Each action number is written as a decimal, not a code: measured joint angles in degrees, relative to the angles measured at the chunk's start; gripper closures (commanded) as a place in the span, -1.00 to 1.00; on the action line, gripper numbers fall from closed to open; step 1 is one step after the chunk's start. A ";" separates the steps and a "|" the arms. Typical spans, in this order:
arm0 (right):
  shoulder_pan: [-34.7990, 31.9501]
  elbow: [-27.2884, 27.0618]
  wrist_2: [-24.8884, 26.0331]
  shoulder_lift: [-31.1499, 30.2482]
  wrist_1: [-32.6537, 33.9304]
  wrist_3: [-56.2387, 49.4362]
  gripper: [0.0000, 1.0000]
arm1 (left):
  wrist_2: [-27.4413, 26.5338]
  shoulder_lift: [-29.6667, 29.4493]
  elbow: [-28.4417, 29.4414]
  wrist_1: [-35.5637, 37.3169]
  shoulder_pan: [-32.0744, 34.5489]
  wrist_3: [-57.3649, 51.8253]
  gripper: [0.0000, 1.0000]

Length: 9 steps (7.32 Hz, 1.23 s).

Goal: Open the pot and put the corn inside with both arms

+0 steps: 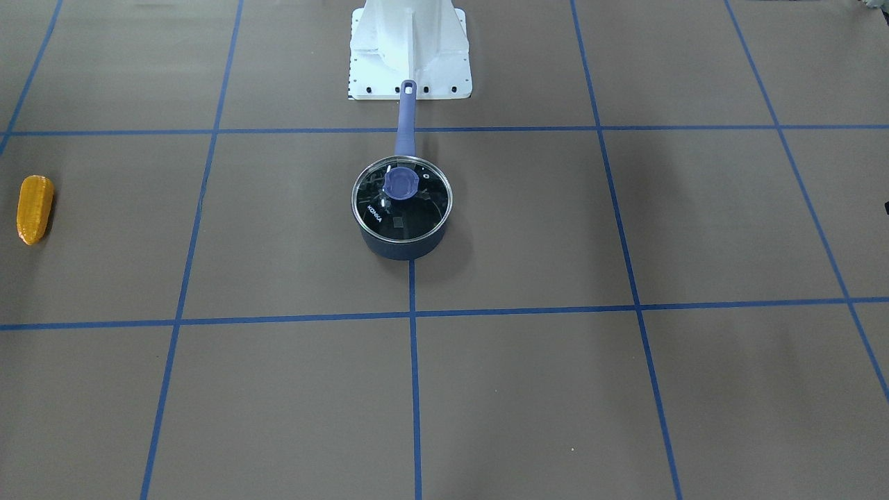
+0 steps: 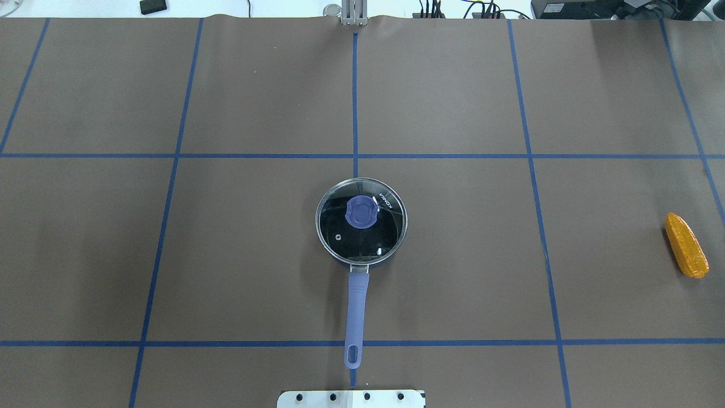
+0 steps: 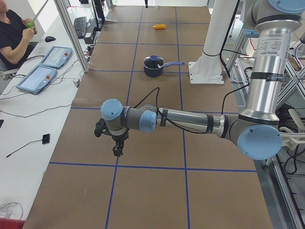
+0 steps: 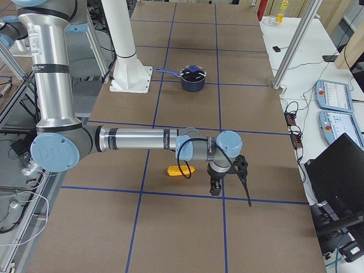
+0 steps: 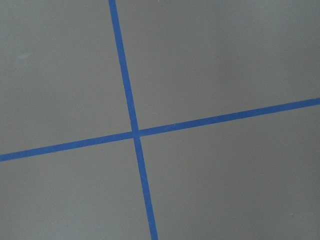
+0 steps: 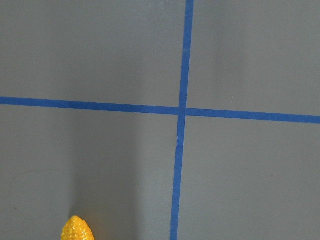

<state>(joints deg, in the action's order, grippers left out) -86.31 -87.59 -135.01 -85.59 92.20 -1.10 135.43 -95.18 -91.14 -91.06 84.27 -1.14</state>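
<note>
The dark navy pot (image 1: 403,246) stands at the table's middle with its glass lid (image 1: 389,215) on and its blue knob (image 2: 361,212) on top. Its lavender handle (image 2: 357,306) points at the robot base. The yellow corn (image 2: 686,245) lies flat near the table's right end and shows at the bottom of the right wrist view (image 6: 77,231). My right gripper (image 4: 215,185) hangs just beyond the corn (image 4: 181,170). My left gripper (image 3: 117,149) hangs over bare table at the left end. I cannot tell whether either gripper is open or shut.
The white robot base plate (image 2: 351,398) sits just behind the pot's handle tip. Blue tape lines (image 5: 134,133) cross the brown table cover. A seated operator (image 3: 14,33), teach pendants (image 3: 35,78) and an aluminium post (image 3: 71,36) are beside the table.
</note>
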 measured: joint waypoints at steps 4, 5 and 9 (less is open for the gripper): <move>0.00 -0.50 0.09 1.75 0.00 -0.18 -1.00 | 0.23 -1.55 -0.88 0.13 -0.15 2.48 -1.00; 0.00 -0.61 0.08 2.49 0.00 -0.30 -1.00 | 1.17 -2.95 -1.50 0.47 -0.29 4.08 -1.00; 0.00 -0.77 0.05 3.64 -0.02 -0.41 -1.00 | 3.04 -12.24 -4.19 5.04 -6.37 15.76 -1.00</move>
<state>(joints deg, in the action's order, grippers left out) -86.31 -88.37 -134.95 -81.95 92.18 -1.51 138.48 -107.42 -95.33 -86.01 77.90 14.61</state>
